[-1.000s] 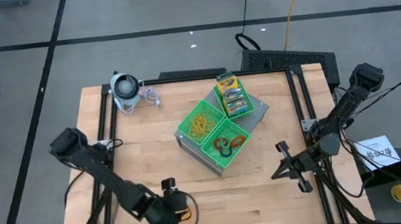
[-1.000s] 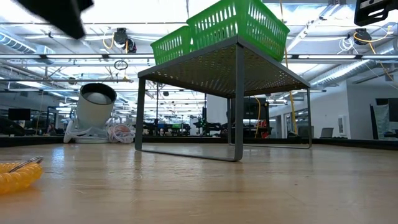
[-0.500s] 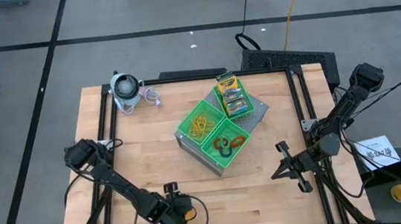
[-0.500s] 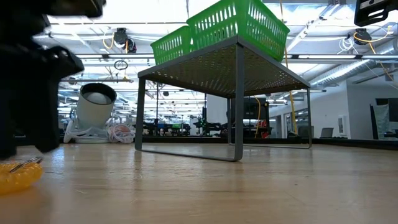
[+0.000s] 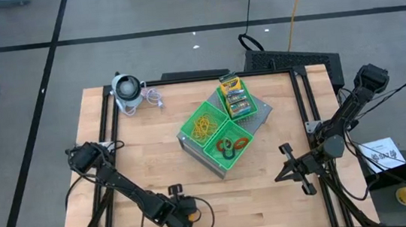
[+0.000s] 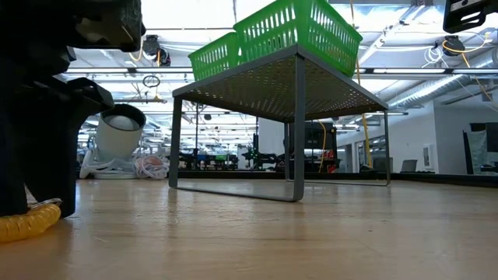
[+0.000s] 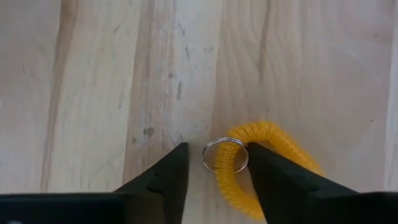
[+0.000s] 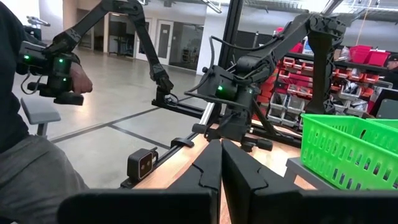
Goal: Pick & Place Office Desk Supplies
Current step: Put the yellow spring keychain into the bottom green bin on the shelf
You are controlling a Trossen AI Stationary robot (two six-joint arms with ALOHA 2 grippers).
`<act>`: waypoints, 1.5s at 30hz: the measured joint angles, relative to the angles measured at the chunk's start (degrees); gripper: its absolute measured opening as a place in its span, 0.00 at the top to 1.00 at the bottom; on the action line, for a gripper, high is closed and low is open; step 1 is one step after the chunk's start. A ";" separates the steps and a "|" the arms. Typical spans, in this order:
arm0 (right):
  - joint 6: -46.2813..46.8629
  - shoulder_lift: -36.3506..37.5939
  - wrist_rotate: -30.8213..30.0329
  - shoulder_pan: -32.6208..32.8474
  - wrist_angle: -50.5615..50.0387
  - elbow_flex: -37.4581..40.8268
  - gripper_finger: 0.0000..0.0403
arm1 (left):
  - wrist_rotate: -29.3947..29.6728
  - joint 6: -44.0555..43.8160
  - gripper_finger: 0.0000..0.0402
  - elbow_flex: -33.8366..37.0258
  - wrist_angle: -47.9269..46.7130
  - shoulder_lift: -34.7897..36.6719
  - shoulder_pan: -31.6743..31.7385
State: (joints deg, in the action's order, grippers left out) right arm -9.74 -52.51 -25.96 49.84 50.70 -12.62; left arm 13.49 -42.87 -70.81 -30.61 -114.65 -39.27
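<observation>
A yellow-orange coiled band (image 7: 273, 158) with a thin metal ring (image 7: 225, 155) lies on the wood close to the table's near edge (image 5: 193, 216). My left gripper (image 7: 214, 157) is open, pointing down, with one finger on each side of the metal ring; in the low view it (image 6: 43, 148) stands on or just above the table beside the coil (image 6: 27, 222). My right gripper (image 8: 221, 163) is shut and waits over the table's right side (image 5: 288, 166). Battery packs (image 5: 234, 97), rubber bands (image 5: 204, 125) and small rings (image 5: 231, 145) lie in the green trays. My left gripper comes from above, pointing down, with the metal ring (image 7: 211, 163) between its open fingers. One fingertip (image 7: 258, 155) shows over the yellow coil's end. I cannot tell whether it touches the coil or the ring.
The three green trays sit on a raised grey stand (image 5: 262, 116) at the table's middle-right; its legs (image 6: 299, 155) show in the low view. A grey-white round gadget (image 5: 126, 91) stands at the far left corner. Bare wood (image 5: 139, 150) lies between the left gripper and the stand.
My left gripper has come down from well above the table to the yellow coil and shifted a little toward the table's right. The coil has stayed where it was.
</observation>
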 joint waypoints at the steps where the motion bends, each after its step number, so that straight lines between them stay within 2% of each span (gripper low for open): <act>1: 0.00 -0.02 0.00 0.00 0.00 0.00 1.00 | -0.30 0.43 0.60 0.02 0.03 0.00 0.00; 6: 0.00 -0.01 0.01 0.00 0.00 0.00 1.00 | -1.27 1.93 0.78 0.09 0.61 -0.04 0.02; 7: 0.00 -0.02 0.00 0.00 0.00 0.00 1.00 | -1.26 2.07 0.79 0.09 0.67 -0.07 0.09; 16: 0.01 0.00 0.02 0.00 0.00 0.00 1.00 | -0.95 4.96 0.79 0.44 1.95 2.29 0.63; 25: 0.02 -0.02 0.02 0.00 0.02 0.00 1.00 | 5.12 5.47 0.79 0.46 2.73 9.65 0.67; 29: 0.02 0.00 0.02 0.00 0.04 0.00 1.00 | 7.64 8.36 0.79 0.35 6.68 13.45 0.72; 38: 0.02 -0.02 0.02 0.00 0.03 0.00 1.00 | 13.33 23.82 0.79 0.35 19.47 20.44 0.74; 45: 0.02 -0.01 0.01 0.00 0.04 0.00 1.00 | 16.61 42.65 0.79 0.28 35.64 22.80 1.99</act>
State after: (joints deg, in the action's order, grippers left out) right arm -9.72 -52.52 -25.94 49.84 50.74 -12.62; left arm 30.11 -0.22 -70.52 5.03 -91.85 -37.27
